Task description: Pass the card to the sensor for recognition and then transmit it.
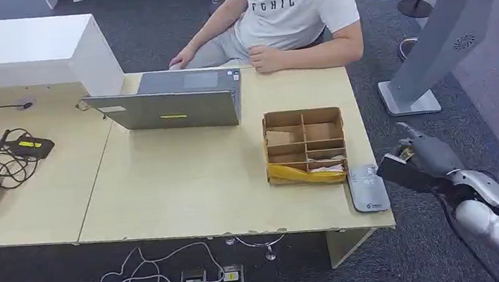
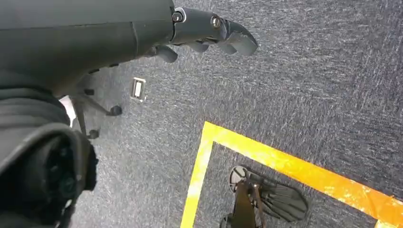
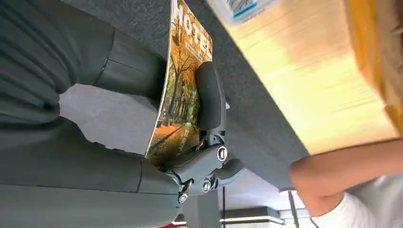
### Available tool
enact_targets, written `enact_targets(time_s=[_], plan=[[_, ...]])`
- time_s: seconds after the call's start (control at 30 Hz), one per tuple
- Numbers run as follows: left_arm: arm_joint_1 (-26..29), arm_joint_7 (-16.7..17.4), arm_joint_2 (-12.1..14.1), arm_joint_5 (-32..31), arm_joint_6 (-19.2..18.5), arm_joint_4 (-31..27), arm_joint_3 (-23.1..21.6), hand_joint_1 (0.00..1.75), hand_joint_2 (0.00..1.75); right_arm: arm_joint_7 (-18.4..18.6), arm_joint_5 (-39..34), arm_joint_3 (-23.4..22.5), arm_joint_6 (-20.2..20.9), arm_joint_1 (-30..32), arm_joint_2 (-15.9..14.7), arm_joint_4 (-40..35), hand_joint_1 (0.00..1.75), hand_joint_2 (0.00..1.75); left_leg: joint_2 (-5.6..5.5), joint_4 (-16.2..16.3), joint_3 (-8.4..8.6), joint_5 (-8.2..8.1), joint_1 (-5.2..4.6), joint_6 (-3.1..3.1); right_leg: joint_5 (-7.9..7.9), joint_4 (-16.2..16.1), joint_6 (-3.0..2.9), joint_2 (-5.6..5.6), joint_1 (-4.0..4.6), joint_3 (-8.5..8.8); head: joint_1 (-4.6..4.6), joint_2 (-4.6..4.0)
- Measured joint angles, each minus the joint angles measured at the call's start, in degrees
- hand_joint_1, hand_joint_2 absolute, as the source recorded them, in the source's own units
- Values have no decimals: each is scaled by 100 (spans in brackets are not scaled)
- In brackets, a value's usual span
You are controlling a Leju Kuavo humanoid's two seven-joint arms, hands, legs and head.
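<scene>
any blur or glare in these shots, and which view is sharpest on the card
Right wrist view: the card, pinched in the right hand, is sharp, while the table edge beside it is smeared and washed out. Head view: evenly lit, no strong glare; the right hand reads clearly. Left wrist view: carpet and yellow floor tape fairly crisp, left hand dark.

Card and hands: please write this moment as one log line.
right hand: holds card off table edge, beside sensor | left hand: hangs over floor, holds nothing | person: seated at table
</scene>
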Motion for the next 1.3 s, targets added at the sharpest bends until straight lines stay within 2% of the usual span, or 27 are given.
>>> enact_targets(time_s=[0.63, 0.8, 1.0, 1.3], plan=[[23, 0, -44, 0, 61, 0, 0, 0, 0, -98, 153, 411, -31, 71, 479, 83, 175, 175, 0, 0, -1, 0, 0, 0, -1, 0, -2, -3, 1, -1, 0, 0], [23, 37, -57, -63, 59, 0, 0, 0, 0, -155, 153, 446, -59, 104, 608, 170, 175, 175, 0, 0, -1, 0, 1, 0, -2, 0, -2, -3, 1, -1, 2, 0], [24, 57, -57, -66, 77, 0, 0, 0, 0, -299, 205, 463, -284, 214, 700, 315, 175, 175, 0, 0, -1, 0, 0, 0, -2, 0, -2, -1, 1, -1, 0, 2], [33, 74, -57, -66, 87, 0, 0, 0, 0, -313, 219, 465, -350, 223, 805, 426, 175, 175, 6, 0, 7, 0, 2, 0, -2, 0, -2, 6, 1, 2, 2, 2]])
